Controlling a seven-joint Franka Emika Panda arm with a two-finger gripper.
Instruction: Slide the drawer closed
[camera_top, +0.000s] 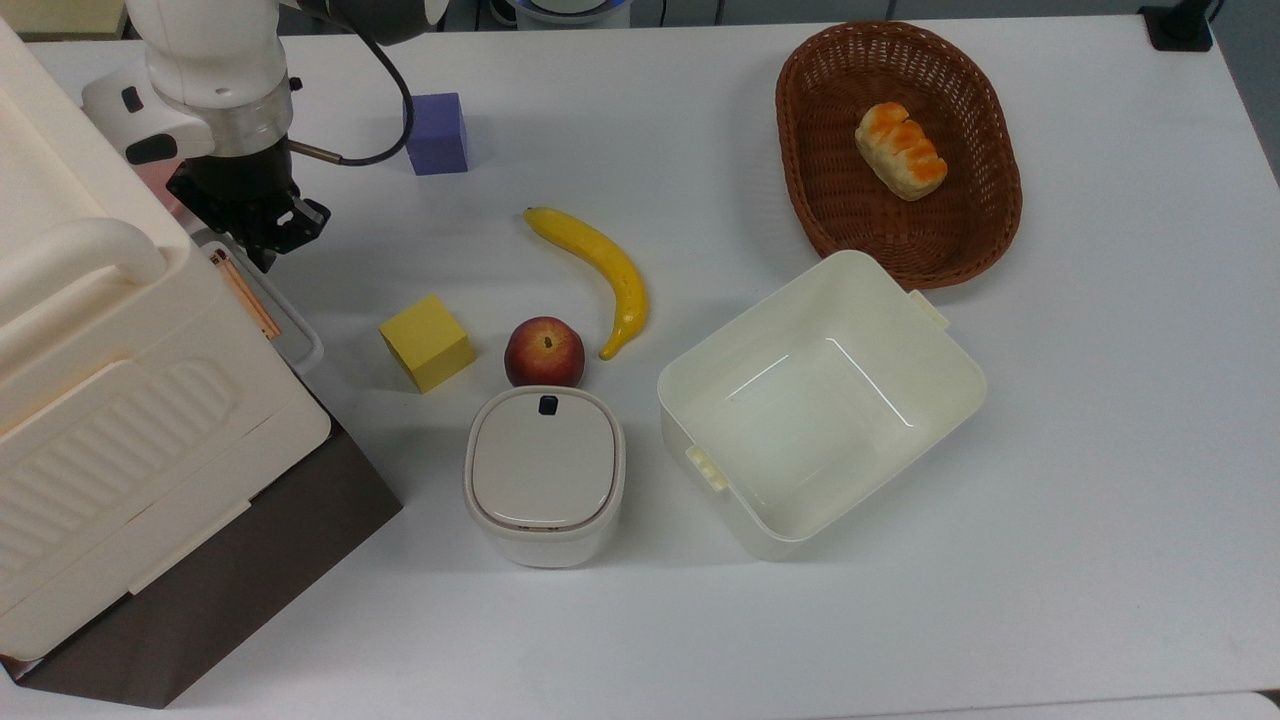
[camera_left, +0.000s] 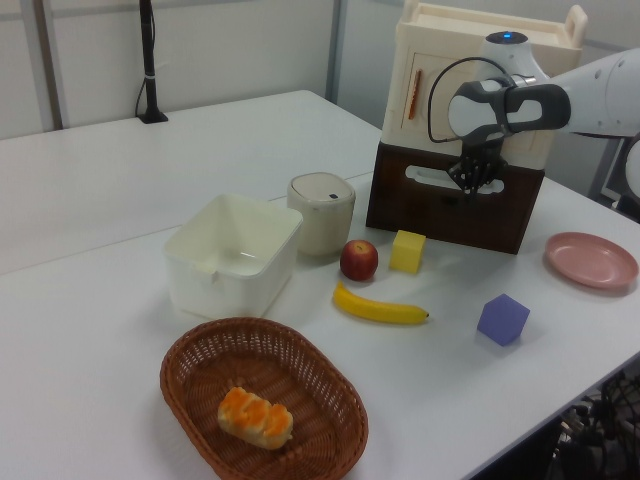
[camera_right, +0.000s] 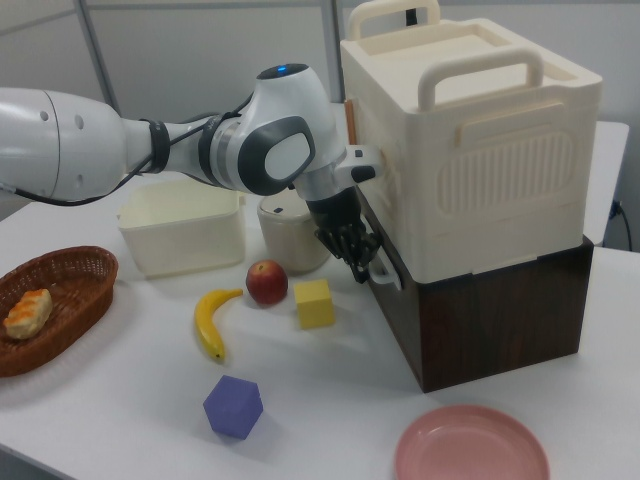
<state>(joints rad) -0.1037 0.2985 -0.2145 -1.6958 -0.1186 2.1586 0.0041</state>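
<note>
Dark-brown drawer (camera_right: 383, 258) front nearly flush with cabinet (camera_right: 500, 310); white loop handle (camera_right: 381, 272) touching gripper (camera_right: 352, 248) tips. Finger spread: none, gripper shut. Yellow cube (camera_right: 315, 303) just below gripper.

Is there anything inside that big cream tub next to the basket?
No. In the top view the cream tub shows only its bare glossy floor, while the bread roll lies in the wicker basket beside it.

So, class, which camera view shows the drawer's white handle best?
The left view: it faces the cabinet front, so the drawer's white handle appears as a wide loop under the tool. The top view shows the handle from above; the right view shows it edge-on.
</note>
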